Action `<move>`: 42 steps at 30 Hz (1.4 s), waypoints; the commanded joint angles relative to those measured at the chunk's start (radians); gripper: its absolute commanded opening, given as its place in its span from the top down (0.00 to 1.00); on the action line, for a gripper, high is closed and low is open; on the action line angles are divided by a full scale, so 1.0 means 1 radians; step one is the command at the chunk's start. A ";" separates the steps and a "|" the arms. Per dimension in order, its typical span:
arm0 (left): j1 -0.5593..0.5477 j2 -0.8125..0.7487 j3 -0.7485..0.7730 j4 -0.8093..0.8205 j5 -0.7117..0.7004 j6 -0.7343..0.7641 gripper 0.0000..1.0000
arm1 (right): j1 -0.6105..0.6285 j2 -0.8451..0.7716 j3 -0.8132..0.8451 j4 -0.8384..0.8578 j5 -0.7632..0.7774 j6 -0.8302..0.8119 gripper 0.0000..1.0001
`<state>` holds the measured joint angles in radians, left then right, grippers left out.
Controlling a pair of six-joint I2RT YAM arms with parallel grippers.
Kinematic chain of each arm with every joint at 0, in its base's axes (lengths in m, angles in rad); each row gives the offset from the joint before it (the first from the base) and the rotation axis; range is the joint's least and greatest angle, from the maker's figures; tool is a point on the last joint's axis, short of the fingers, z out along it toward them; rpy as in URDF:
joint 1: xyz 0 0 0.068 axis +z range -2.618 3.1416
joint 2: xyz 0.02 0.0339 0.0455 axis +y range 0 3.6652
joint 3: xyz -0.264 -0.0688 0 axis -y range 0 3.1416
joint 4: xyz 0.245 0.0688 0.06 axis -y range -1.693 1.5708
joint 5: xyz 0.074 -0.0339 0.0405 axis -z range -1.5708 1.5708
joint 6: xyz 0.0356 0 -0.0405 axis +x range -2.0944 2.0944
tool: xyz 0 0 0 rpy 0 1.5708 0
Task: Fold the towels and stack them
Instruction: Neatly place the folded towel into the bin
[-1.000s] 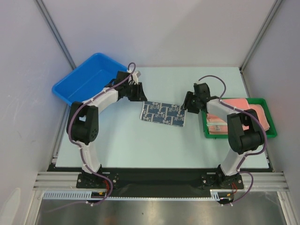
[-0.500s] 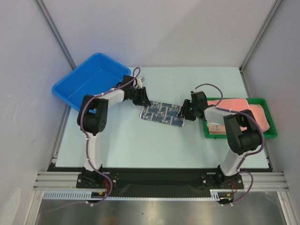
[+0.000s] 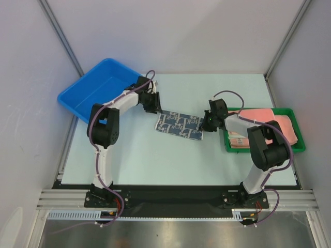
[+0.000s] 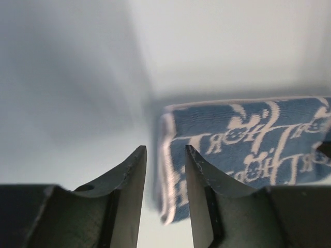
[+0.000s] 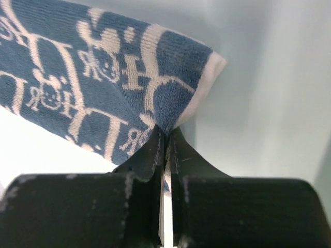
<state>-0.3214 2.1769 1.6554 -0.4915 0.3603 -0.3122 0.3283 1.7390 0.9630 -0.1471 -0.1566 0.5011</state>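
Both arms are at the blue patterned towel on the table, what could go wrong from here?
One: the left gripper has its jaws open, and the towel edge looks in the gap, not yet gripped, so closing may miss. Two: the right gripper is shut on only the middle of the short edge, so it could slip when lifted. Either way the fold would likely skew.

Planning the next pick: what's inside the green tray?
Salmon-pink towels fill the green tray. The right arm covers its middle, so their count and anything beneath are hidden.
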 commanded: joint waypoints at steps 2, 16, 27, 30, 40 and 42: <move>0.007 -0.218 0.070 -0.231 -0.274 0.061 0.57 | 0.002 -0.076 0.170 -0.305 0.060 -0.102 1.00; 0.008 -0.519 -0.289 -0.113 -0.126 0.071 0.54 | -0.093 -0.070 0.630 -0.831 0.098 -0.363 1.00; 0.008 -0.500 -0.290 -0.099 -0.066 0.081 0.55 | -0.308 -0.111 0.778 -1.039 0.107 -0.535 1.00; 0.008 -0.490 -0.287 -0.091 -0.054 0.071 0.55 | -0.357 -0.134 0.848 -1.069 0.074 -0.547 1.00; 0.008 -0.482 -0.276 -0.101 -0.054 0.076 0.55 | -0.403 -0.187 0.959 -1.109 0.055 -0.602 1.00; 0.008 -0.482 -0.275 -0.107 -0.057 0.079 0.55 | -0.443 -0.188 0.962 -1.106 0.054 -0.608 1.00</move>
<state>-0.3119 1.7020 1.3502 -0.6079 0.2863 -0.2527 -0.0635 1.5639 1.8938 -1.2331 -0.0978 -0.0692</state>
